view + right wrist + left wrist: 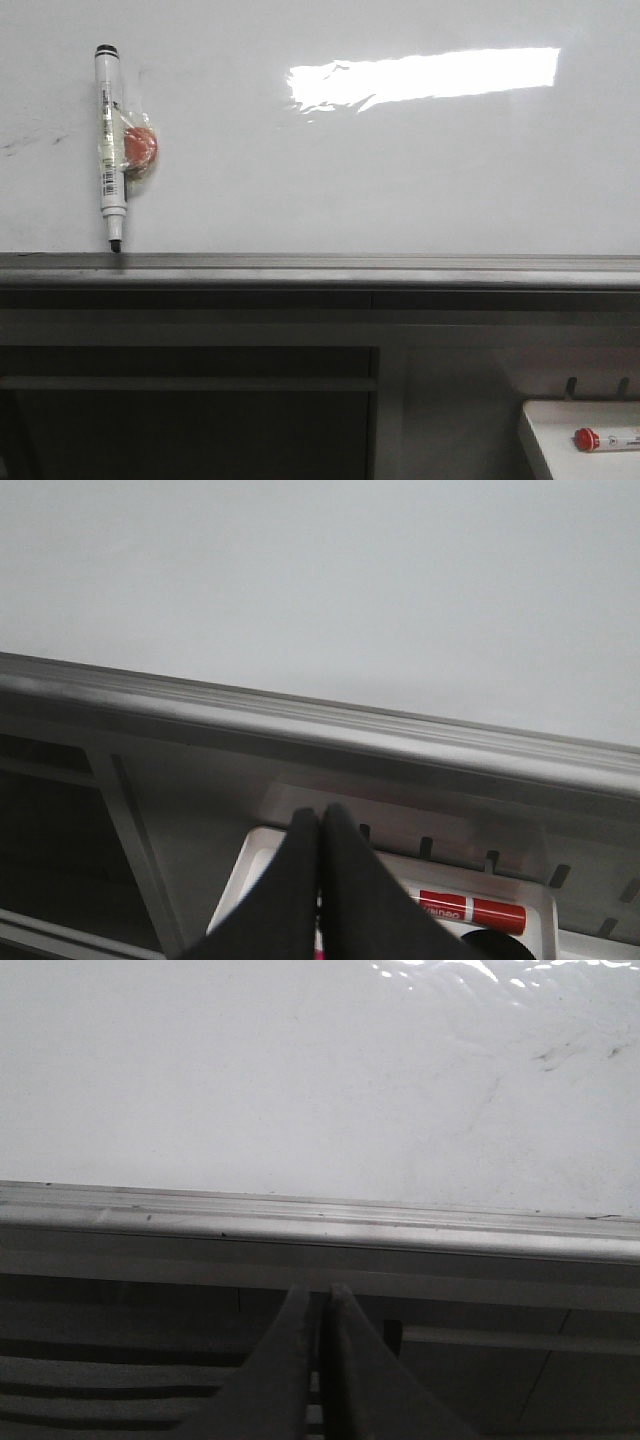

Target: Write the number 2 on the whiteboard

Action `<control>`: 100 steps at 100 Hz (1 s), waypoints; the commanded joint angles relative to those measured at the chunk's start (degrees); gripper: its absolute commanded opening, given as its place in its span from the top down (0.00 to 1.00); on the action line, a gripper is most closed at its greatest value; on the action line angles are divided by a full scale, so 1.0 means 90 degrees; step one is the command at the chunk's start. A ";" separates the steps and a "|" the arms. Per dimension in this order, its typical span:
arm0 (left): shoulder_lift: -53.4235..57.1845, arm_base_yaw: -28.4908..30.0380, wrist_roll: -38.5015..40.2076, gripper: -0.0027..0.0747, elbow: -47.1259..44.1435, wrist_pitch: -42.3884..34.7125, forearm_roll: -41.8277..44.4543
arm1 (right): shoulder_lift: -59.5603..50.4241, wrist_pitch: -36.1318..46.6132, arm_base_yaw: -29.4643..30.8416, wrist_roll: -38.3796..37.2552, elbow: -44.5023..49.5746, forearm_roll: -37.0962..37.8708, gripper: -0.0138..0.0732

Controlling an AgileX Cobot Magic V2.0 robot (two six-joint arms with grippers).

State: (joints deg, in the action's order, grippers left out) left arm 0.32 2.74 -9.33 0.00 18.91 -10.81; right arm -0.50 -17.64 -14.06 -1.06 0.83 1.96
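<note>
both grippers are closed on nothing: left gripper (320, 1305) with fingers pressed together below the ledge (320, 266), right gripper (320, 830) likewise, above the tray (560, 420) holding a red-capped marker (605, 439). whiteboard (400, 170) carries no number 2; a black marker (110, 145) stands upright at its left, tip on the ledge.

The wide glossy white whiteboard (400, 170) is bare across its middle and right. At its left, a white black-tipped marker (110, 140) with an orange-red magnet (138, 146) hangs upright, its tip touching the grey metal ledge (320, 268). Low at the right, a small white tray (550, 430) holds a red-capped marker (605, 439).
</note>
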 commanded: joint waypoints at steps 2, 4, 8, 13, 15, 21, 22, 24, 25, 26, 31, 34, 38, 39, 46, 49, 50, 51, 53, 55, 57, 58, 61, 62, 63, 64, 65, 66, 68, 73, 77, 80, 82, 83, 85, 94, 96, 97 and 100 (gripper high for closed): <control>0.0161 -0.0044 0.0030 0.99 -0.0080 -0.0458 -0.0085 | -0.0134 0.0292 0.0005 -0.0001 0.0163 0.0019 0.92; 0.0161 -0.0044 0.0030 0.99 -0.0080 -0.0458 -0.0085 | -0.0134 0.0292 0.0005 -0.0001 0.0163 0.0019 0.92; 0.0161 -0.0044 0.0030 0.99 -0.0080 -0.0458 -0.0085 | -0.0134 0.0292 0.0005 -0.0001 0.0163 0.0019 0.92; 0.0161 -0.0044 0.0030 0.99 -0.0080 -0.0458 -0.0085 | -0.0134 0.0292 0.0005 -0.0001 0.0163 0.0019 0.92; 0.0161 -0.0044 0.0030 0.99 -0.0080 -0.0468 -0.0085 | -0.0134 0.0292 0.0005 -0.0001 0.0163 0.0019 0.92; 0.0161 -0.0044 0.0030 0.99 -0.0080 -0.0472 -0.0085 | -0.0134 0.0292 0.0005 -0.0001 0.0163 0.0019 0.92; 0.0161 -0.0044 0.0030 0.99 -0.0080 -0.0472 -0.0085 | -0.0134 0.0292 0.0005 -0.0001 0.0163 0.0019 0.92; 0.0161 -0.0044 0.0030 0.99 -0.0080 -0.0472 -0.0085 | -0.0134 0.0292 0.0005 -0.0001 0.0163 0.0019 0.92; 0.0161 -0.0044 0.0030 0.99 -0.0080 -0.0472 -0.0085 | -0.0134 0.0292 0.0005 -0.0001 0.0163 0.0019 0.92; 0.0161 -0.0044 0.0030 0.99 -0.0080 -0.0472 -0.0085 | -0.0134 0.0292 0.0005 -0.0001 0.0163 0.0019 0.92; 0.0161 -0.0044 0.0030 0.99 -0.0080 -0.0472 -0.0085 | -0.0134 0.0292 0.0005 -0.0001 0.0163 0.0019 0.92; 0.0161 -0.0044 0.0030 0.99 -0.0080 -0.0472 -0.0085 | -0.0134 0.0292 0.0005 -0.0001 0.0163 0.0019 0.92; 0.0161 -0.0044 0.0030 0.99 -0.0080 -0.0472 -0.0085 | -0.0134 0.0292 0.0005 -0.0001 0.0163 0.0019 0.92; 0.0161 -0.0044 0.0030 0.99 -0.0080 -0.0472 -0.0085 | -0.0134 0.0292 0.0005 -0.0001 0.0163 0.0019 0.92; 0.0161 -0.0044 0.0030 0.99 -0.0080 -0.0472 -0.0085 | -0.0134 0.0292 0.0005 -0.0001 0.0163 0.0019 0.92; 0.0161 -0.0044 0.0030 0.99 -0.0080 -0.0472 -0.0085 | -0.0134 0.0292 0.0005 -0.0001 0.0163 0.0019 0.92; 0.0161 -0.0044 0.0030 0.99 -0.0080 -0.0472 -0.0085 | -0.0134 0.0292 0.0005 -0.0001 0.0163 0.0019 0.92; 0.0161 -0.0044 0.0030 0.99 -0.0080 -0.0472 -0.0085 | -0.0134 0.0292 0.0005 -0.0001 0.0163 0.0019 0.92; 0.0161 -0.0044 0.0030 0.99 -0.0080 -0.0472 -0.0085 | -0.0134 0.0292 0.0005 -0.0001 0.0163 0.0019 0.92; 0.0161 -0.0044 0.0030 0.99 -0.0080 -0.0472 -0.0085 | -0.0134 0.0292 0.0005 -0.0001 0.0163 0.0019 0.92; 0.0161 -0.0044 0.0030 0.99 -0.0080 -0.0472 -0.0085 | -0.0134 0.0292 0.0005 -0.0001 0.0163 0.0019 0.92; 0.0161 -0.0044 0.0030 0.99 -0.0080 -0.0472 -0.0085 | -0.0134 0.0292 0.0005 -0.0001 0.0163 0.0019 0.92; 0.0161 -0.0044 0.0030 0.99 -0.0080 -0.0472 -0.0085 | -0.0134 0.0292 0.0005 -0.0001 0.0163 0.0019 0.92; 0.0161 -0.0044 0.0030 0.99 -0.0080 -0.0472 -0.0085 | -0.0134 0.0292 0.0005 -0.0001 0.0163 0.0019 0.92; 0.0161 -0.0044 0.0030 0.99 -0.0080 -0.0472 -0.0085 | -0.0134 0.0292 0.0005 -0.0001 0.0163 0.0019 0.92; 0.0161 -0.0044 0.0030 0.99 -0.0080 -0.0472 -0.0085 | -0.0134 0.0292 0.0005 -0.0001 0.0163 0.0019 0.92; 0.0161 -0.0044 0.0030 0.99 -0.0080 -0.0472 -0.0085 | -0.0134 0.0292 0.0005 -0.0001 0.0163 0.0019 0.92; 0.0161 -0.0044 0.0030 0.99 -0.0080 -0.0472 -0.0085 | -0.0134 0.0292 0.0005 -0.0001 0.0163 0.0019 0.92; 0.0161 -0.0044 0.0030 0.99 -0.0080 -0.0472 -0.0085 | -0.0134 0.0292 0.0005 -0.0001 0.0163 0.0019 0.92; 0.0161 -0.0044 0.0030 0.99 -0.0080 -0.0472 -0.0085 | -0.0134 0.0292 0.0005 -0.0001 0.0163 0.0019 0.92; 0.0161 -0.0044 0.0030 0.99 -0.0080 -0.0472 -0.0085 | -0.0134 0.0292 0.0005 -0.0001 0.0163 0.0019 0.92; 0.0161 -0.0044 0.0030 0.99 -0.0080 -0.0472 -0.0085 | -0.0134 0.0292 0.0005 -0.0001 0.0163 0.0019 0.92; 0.0161 -0.0044 0.0030 0.99 -0.0080 -0.0472 -0.0085 | -0.0134 0.0292 0.0005 -0.0001 0.0163 0.0019 0.92; 0.0161 -0.0044 0.0030 0.99 -0.0080 -0.0472 -0.0085 | -0.0134 0.0292 0.0005 -0.0001 0.0163 0.0019 0.92; 0.0161 -0.0044 0.0030 0.99 -0.0080 -0.0472 -0.0085 | -0.0134 0.0292 0.0005 -0.0001 0.0163 0.0019 0.92; 0.0161 -0.0044 0.0030 0.99 -0.0080 -0.0482 -0.0059 | -0.0134 0.0350 0.0005 -0.0001 0.0152 0.0030 0.92; 0.0161 -0.0044 0.0030 0.99 -0.0080 -0.0482 -0.0059 | -0.0134 0.0388 0.0005 -0.0001 0.0152 0.0030 0.92; 0.0161 -0.0044 0.0030 0.99 -0.0080 -0.0482 -0.0059 | -0.0134 0.0407 0.0005 -0.0001 0.0152 0.0030 0.92; 0.0161 -0.0044 0.0030 0.99 -0.0080 -0.0482 -0.0059 | -0.0134 0.0470 0.0005 -0.0001 0.0152 0.0030 0.92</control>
State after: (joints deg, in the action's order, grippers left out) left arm 0.32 2.74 -9.33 0.00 18.89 -10.81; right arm -0.50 -17.64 -14.06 -1.06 0.83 1.96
